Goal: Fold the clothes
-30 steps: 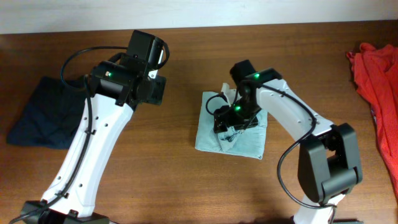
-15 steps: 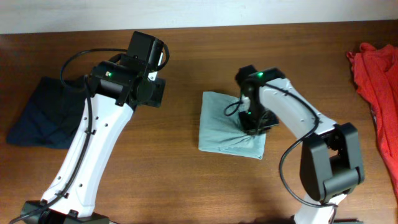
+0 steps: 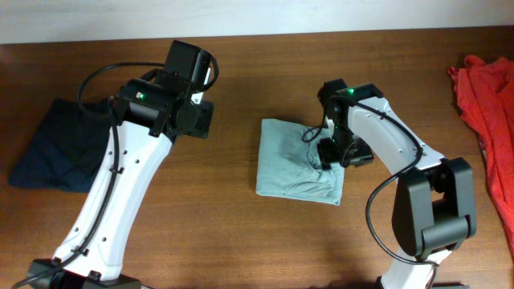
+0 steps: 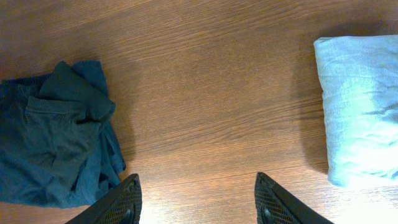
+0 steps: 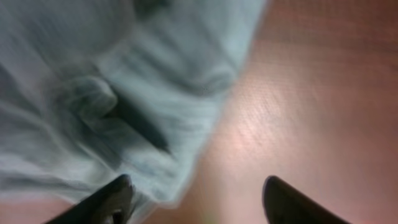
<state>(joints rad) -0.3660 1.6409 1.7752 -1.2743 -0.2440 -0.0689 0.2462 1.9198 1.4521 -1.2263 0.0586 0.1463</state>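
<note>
Brown wooden tabletop (image 3: 241, 233) carries three garments: a folded pale grey-blue T-shirt (image 3: 289, 164) near its middle, a crumpled navy garment (image 3: 56, 152) by the left edge, and a red-orange garment (image 3: 486, 96) at the right edge. Left fingers (image 4: 121, 202) stand apart and empty above bare wood between the navy and pale cloth. Right fingers (image 5: 109, 199) are spread wide over the T-shirt's right edge, gripping nothing

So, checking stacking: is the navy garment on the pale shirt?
No, the navy garment lies apart from the pale shirt, with table showing between.
</note>
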